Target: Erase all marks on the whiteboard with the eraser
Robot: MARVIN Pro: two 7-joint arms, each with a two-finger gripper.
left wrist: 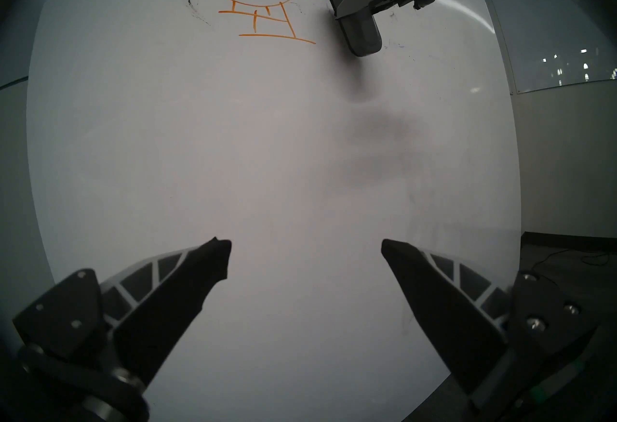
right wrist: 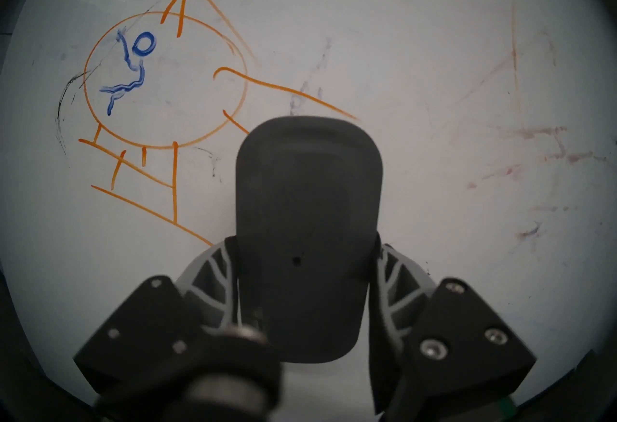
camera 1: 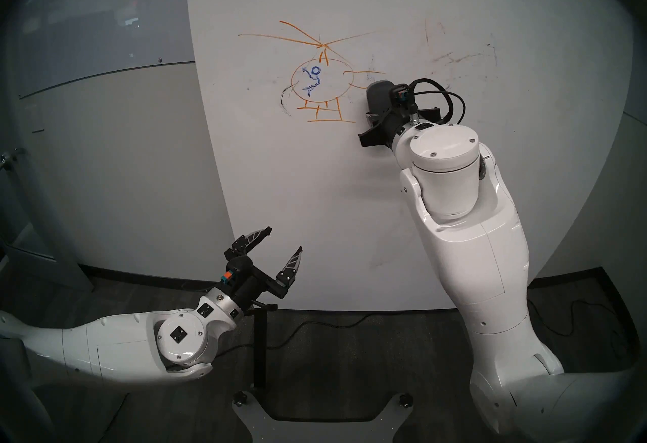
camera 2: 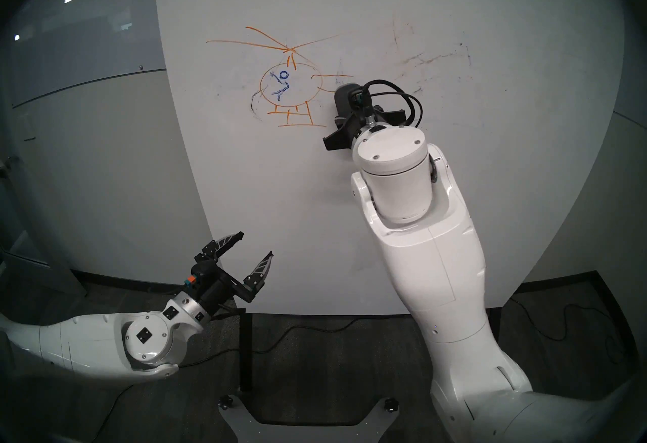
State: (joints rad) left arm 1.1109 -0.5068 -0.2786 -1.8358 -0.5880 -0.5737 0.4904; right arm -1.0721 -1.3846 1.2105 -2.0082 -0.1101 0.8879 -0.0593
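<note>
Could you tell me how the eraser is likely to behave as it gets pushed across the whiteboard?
The eraser looks like a stiff, moulded pad, so it should hold its shape. The right pincer clamps its two long sides, so it probably won't twist much. Its flat face on the smooth whiteboard should slide easily; it seems light.

The right claw (right wrist: 305,278) grips the dark grey eraser (right wrist: 309,211) at the frame's lower centre, one finger (right wrist: 213,274) on each side. Behind it, the whiteboard (right wrist: 417,244) shows an orange helicopter (right wrist: 167,77) at upper left, a blue stick figure (right wrist: 132,71) inside, and reddish smudges (right wrist: 541,157) at right.
</note>
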